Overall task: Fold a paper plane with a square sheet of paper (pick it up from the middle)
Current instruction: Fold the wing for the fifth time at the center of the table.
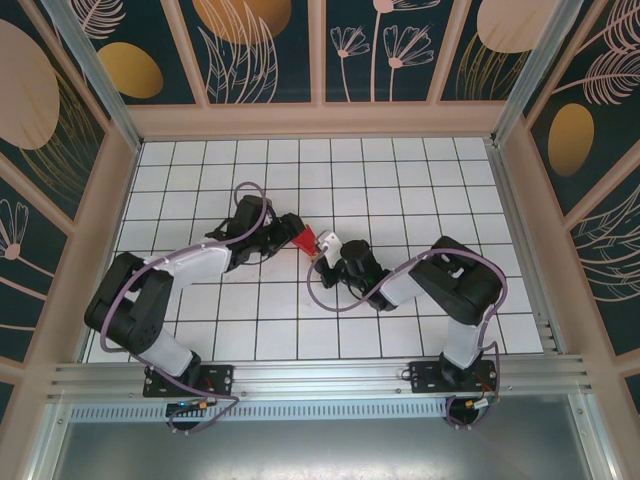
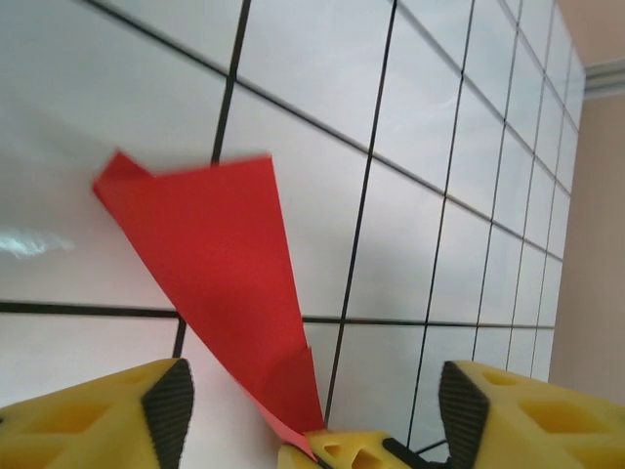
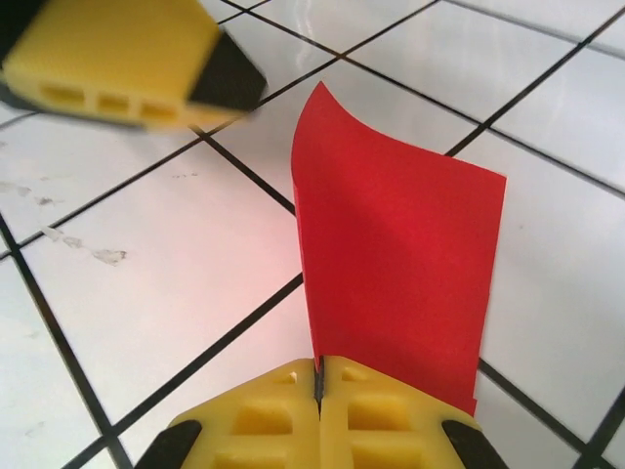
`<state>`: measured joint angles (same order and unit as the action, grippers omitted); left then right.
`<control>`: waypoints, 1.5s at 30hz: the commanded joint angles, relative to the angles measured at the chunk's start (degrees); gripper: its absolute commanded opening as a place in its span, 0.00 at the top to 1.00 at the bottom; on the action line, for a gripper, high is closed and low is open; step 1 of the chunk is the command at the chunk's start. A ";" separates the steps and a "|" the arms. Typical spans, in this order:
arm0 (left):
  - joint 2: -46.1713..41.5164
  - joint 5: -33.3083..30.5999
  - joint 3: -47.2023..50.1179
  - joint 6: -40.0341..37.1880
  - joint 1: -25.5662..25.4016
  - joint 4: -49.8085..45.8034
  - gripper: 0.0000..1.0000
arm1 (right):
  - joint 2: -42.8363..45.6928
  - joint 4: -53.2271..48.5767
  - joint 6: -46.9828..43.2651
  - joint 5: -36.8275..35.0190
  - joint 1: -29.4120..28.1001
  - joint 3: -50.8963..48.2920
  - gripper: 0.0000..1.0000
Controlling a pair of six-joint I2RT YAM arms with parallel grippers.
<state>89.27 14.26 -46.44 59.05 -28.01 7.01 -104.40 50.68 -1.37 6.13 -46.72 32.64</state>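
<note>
Your right gripper (image 3: 319, 391) is clamped tight on an edge of the folded red paper (image 3: 400, 264) — paper stands upright, mid-table (image 1: 400, 170). Left gripper (image 2: 311, 410) gapes wide, holding nothing — fingers astride the paper.

Black-and-white arms (image 1: 200, 262), purple cables (image 1: 252, 190), yellow claw fingers (image 3: 322, 415) with black pads (image 2: 168, 410).
</note>
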 commanded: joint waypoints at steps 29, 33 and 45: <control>-0.73 4.92 9.61 -10.29 1.53 15.38 0.44 | -7.83 5.05 49.98 27.53 10.20 5.90 1.00; 0.49 5.60 9.43 -10.81 1.13 16.30 0.47 | -7.97 7.10 53.48 27.03 10.83 4.94 1.00; 5.35 6.27 6.19 -11.75 0.41 17.00 0.60 | -8.53 6.63 58.73 23.98 11.74 3.22 1.00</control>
<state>93.58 19.31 -38.33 48.75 -27.20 22.26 -111.61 55.18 55.02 31.09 -35.66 36.73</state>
